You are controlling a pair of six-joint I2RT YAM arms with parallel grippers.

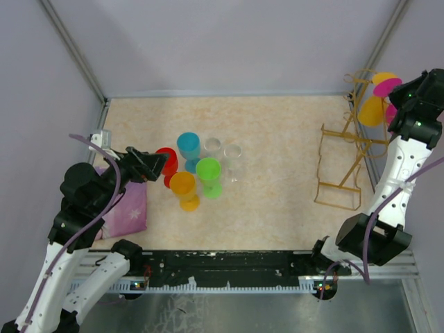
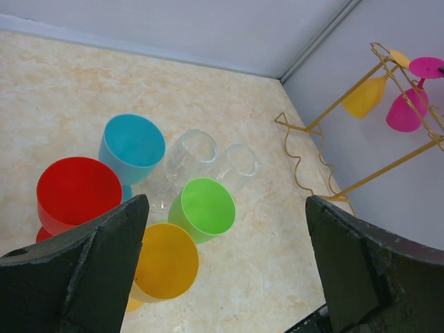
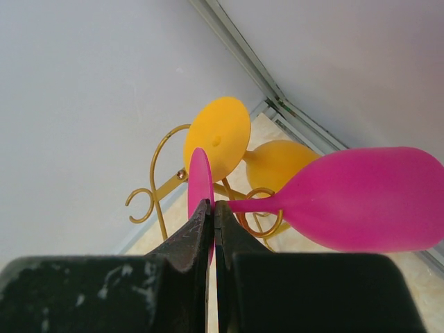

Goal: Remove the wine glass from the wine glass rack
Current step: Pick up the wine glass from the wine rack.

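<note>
A pink wine glass [image 3: 361, 201] hangs upside down at the top of the gold wire wine glass rack [image 1: 340, 166], beside a yellow glass [image 3: 277, 163]. My right gripper [image 3: 214, 203] is shut on the thin edge of the pink glass's round foot [image 3: 200, 173]. The stem runs past a looped rail end [image 3: 161, 163]. From the left wrist view, the pink glass [image 2: 406, 114] and the yellow one [image 2: 364, 97] both hang from the rack [image 2: 305, 166]. My left gripper [image 2: 225, 201] is wide open above the cluster of standing glasses and holds nothing.
Red [image 1: 166, 161], blue [image 1: 188, 147], green [image 1: 208, 171] and orange [image 1: 183, 186] glasses stand mid-table with two clear ones [image 1: 232, 154]. A purple cloth [image 1: 128, 208] lies under the left arm. The rack stands close to the right wall [image 1: 430, 41].
</note>
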